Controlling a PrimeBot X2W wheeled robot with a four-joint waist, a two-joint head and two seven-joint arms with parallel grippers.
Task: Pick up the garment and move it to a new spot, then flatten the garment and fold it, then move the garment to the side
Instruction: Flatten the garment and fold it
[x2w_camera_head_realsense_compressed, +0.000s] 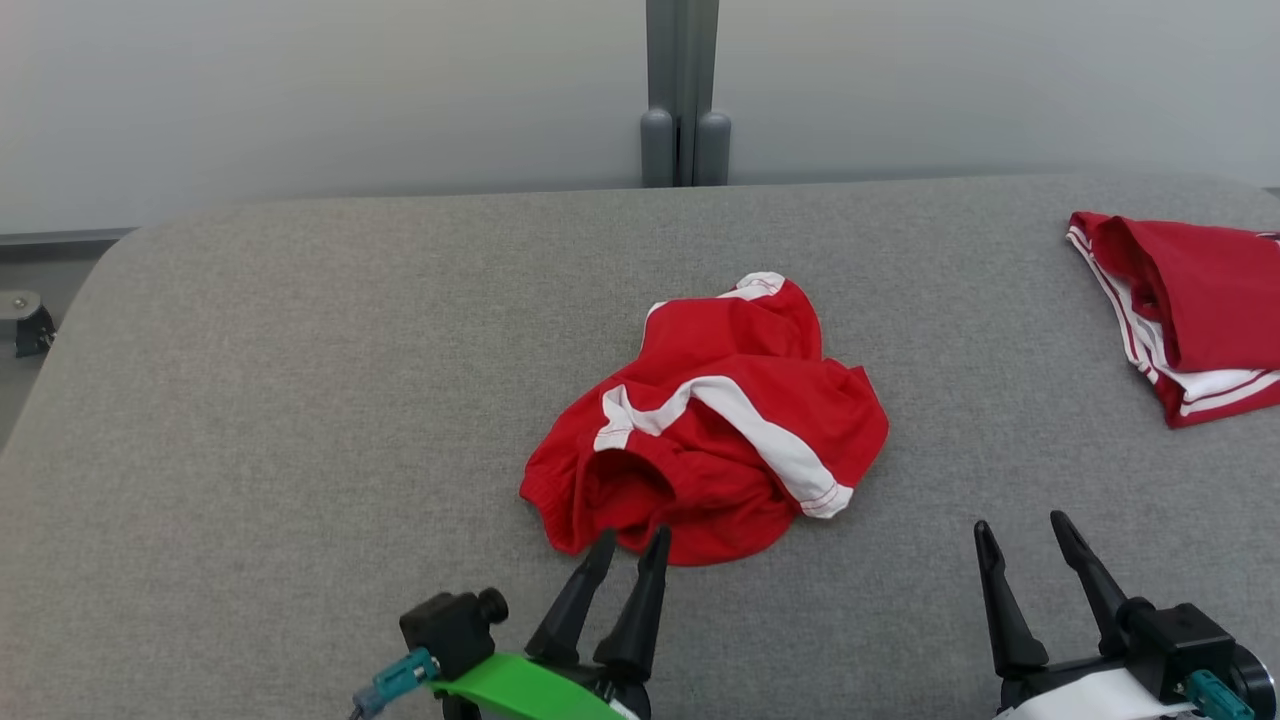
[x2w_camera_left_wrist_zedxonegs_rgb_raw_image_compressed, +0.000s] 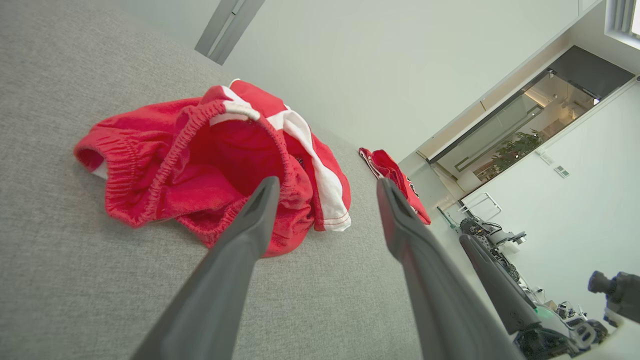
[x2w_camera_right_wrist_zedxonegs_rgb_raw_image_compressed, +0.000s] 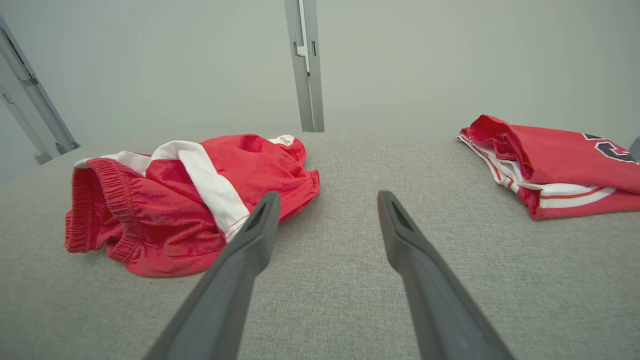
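The crumpled red garment (x2w_camera_head_realsense_compressed: 705, 430) lies mid-way across the grey padded table (x2w_camera_head_realsense_compressed: 250, 420), its elastic waistband turned toward the left gripper (x2w_camera_head_realsense_compressed: 634, 535). That gripper's fingers stand apart at the near edge of the cloth. The right gripper (x2w_camera_head_realsense_compressed: 1020, 522) hovers beside it over bare table, also spread and holding nothing. A clean pick likely means pinching the waistband rim rather than a loose fold, while keeping well clear of the folded red pile (x2w_camera_head_realsense_compressed: 1190, 310).
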